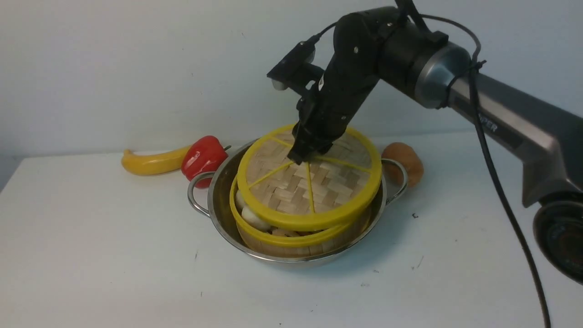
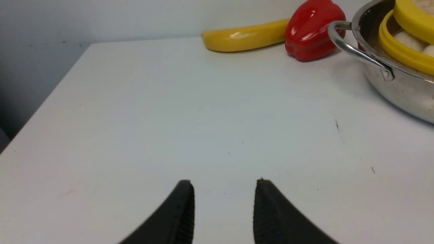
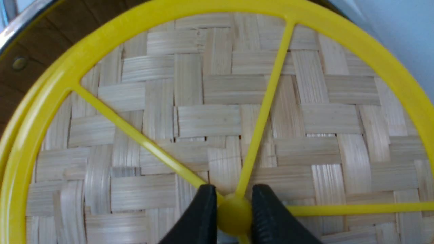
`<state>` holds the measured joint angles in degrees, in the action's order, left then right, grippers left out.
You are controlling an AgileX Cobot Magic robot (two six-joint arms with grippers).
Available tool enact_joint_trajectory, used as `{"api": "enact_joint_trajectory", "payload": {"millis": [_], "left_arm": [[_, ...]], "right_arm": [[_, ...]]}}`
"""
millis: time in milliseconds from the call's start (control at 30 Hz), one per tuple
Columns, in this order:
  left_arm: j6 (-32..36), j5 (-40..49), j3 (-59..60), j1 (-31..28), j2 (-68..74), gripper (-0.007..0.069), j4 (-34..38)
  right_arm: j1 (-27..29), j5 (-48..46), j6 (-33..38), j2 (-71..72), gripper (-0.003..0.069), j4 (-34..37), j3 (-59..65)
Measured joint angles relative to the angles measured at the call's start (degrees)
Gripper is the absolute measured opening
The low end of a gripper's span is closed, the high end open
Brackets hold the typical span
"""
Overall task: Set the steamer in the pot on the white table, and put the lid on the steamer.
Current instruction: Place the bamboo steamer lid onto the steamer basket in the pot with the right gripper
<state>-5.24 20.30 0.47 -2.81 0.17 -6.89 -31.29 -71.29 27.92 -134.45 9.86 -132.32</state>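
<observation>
While you are looking through the front view, the right gripper (image 1: pixel 310 152) is clamping the centre knob of the lid (image 1: pixel 309 182), which is sitting tilted over the steamer (image 1: pixel 291 239), its near edge lifted off the steamer's yellow rim. The steamer is resting inside the pot (image 1: pixel 218 200) on the white table (image 1: pixel 91 255), with a banana (image 1: pixel 152 163) and a red pepper (image 1: pixel 203 157) lying behind the pot on the left and a brown item (image 1: pixel 405 161) just beside its right handle. Turning to the left wrist view, you are seeing the left gripper (image 2: pixel 224 203) hanging over bare table with its jaws apart, gripping nothing. In the right wrist view, black fingers (image 3: pixel 200 217) are pinching the yellow knob (image 3: pixel 234 215).
</observation>
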Motion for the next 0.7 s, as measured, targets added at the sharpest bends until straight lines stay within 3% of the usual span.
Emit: {"api": "enact_joint_trajectory", "payload": {"millis": [700], "left_arm": [[0.00, 0.00, 0.00, 0.00, 0.00, 0.0241, 0.00]], "right_arm": [[-0.93, 0.25, 1.05, -0.68, 0.0141, 3.37, -0.22]]}}
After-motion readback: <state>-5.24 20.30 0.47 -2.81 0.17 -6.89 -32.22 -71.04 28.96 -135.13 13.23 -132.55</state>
